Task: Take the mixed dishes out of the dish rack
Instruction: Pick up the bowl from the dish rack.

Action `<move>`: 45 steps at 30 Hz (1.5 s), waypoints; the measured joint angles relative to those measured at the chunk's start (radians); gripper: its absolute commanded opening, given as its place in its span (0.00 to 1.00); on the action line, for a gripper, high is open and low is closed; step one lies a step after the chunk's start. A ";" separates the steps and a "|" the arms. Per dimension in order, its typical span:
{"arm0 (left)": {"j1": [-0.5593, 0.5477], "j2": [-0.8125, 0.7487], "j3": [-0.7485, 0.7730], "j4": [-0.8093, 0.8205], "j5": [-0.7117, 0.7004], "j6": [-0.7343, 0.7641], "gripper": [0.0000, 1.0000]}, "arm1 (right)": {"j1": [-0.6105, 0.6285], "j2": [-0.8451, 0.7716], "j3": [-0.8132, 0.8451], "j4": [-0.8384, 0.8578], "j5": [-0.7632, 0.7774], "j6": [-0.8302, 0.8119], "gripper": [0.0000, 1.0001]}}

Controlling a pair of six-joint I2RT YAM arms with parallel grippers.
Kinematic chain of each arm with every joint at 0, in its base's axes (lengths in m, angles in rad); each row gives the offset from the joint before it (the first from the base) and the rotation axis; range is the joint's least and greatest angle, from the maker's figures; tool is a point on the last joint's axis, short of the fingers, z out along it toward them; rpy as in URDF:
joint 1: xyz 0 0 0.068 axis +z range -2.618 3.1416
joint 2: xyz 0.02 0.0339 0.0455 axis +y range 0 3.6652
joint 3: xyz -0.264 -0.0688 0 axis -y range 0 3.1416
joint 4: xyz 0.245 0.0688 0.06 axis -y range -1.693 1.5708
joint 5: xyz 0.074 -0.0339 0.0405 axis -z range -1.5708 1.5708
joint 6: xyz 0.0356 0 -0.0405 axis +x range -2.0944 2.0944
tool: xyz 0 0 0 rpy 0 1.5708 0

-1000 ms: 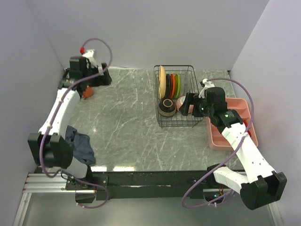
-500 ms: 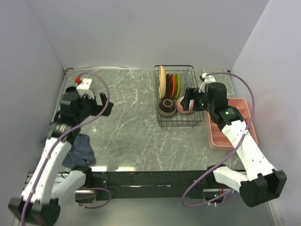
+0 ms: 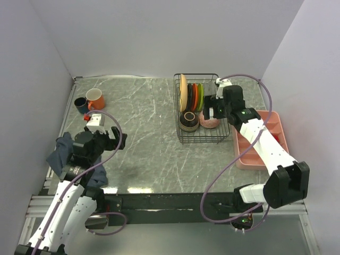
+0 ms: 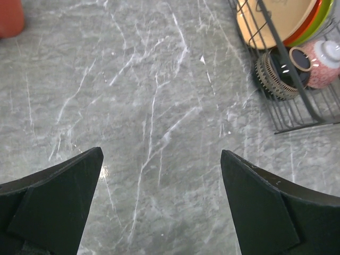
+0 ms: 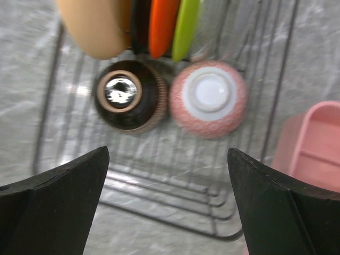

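Note:
The black wire dish rack stands right of the table's middle. In its slots stand a tan plate, a dark plate, an orange-red plate and a green plate. In front of them lie a brown bowl and a pink speckled bowl. An orange mug and a small dark-blue cup stand on the table at the back left. My right gripper hovers open above the rack's right side, over the speckled bowl. My left gripper is open above bare table at the near left, holding nothing.
A pink divided tray lies right of the rack, close to my right arm. A blue cloth is bunched at the near left edge beside my left arm. The grey marble table spans the space between walls on three sides.
My left arm has pulled back from the back-left corner to the near left, uncovering the mug and cup standing there. My right gripper has moved farther over the rack.

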 measured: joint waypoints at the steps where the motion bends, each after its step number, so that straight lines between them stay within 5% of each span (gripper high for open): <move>1: -0.005 -0.004 -0.018 0.008 -0.007 -0.001 1.00 | 0.001 0.012 0.000 0.006 0.016 -0.031 1.00; 12: -0.058 -0.006 -0.047 0.076 -0.068 0.016 0.99 | 0.032 0.120 -0.069 0.066 0.140 -0.484 1.00; 20: -0.078 0.007 -0.047 0.092 -0.076 0.020 1.00 | 0.072 0.206 -0.070 0.100 0.160 -0.668 1.00; 45: -0.083 0.040 -0.047 0.098 -0.099 0.023 0.99 | 0.151 0.407 -0.069 0.232 0.267 -0.767 1.00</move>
